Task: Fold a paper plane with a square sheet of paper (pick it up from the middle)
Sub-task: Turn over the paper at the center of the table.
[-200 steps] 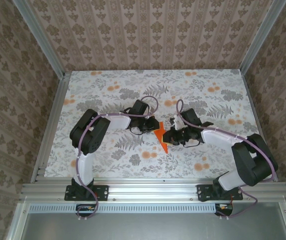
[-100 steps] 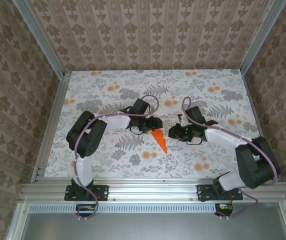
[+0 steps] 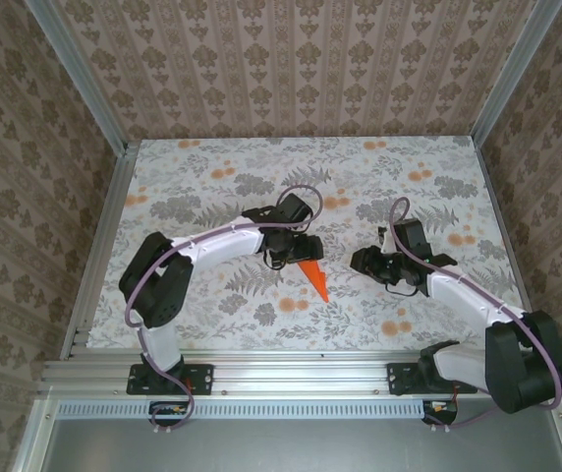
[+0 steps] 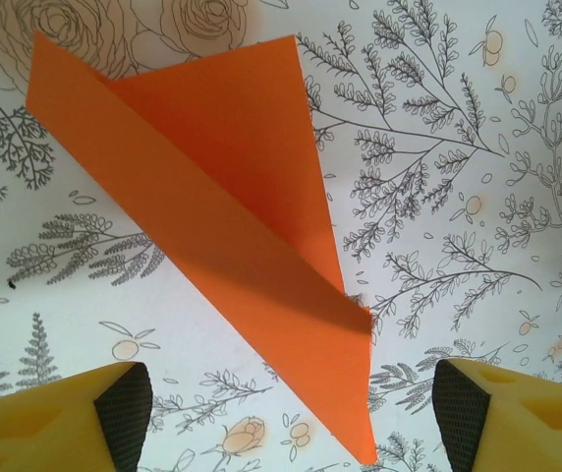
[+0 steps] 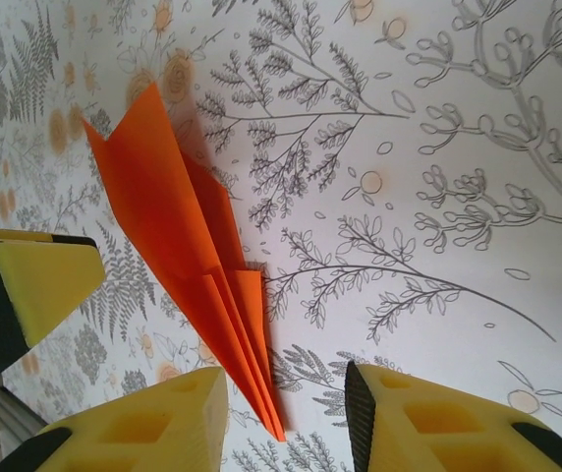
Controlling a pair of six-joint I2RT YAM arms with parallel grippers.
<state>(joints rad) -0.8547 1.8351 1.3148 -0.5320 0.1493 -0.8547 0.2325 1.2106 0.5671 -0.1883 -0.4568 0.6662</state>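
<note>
Rightward went my right gripper (image 5: pixel 283 413), jaws apart; left gripper (image 4: pixel 289 405), likewise spread, sits nearer the paper plane (image 4: pixel 232 236), at its tail.

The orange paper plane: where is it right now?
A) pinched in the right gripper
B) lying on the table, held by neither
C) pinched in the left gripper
B: the paper plane lies on the table, and the left gripper and the right gripper both stand open, not gripping it.
</note>
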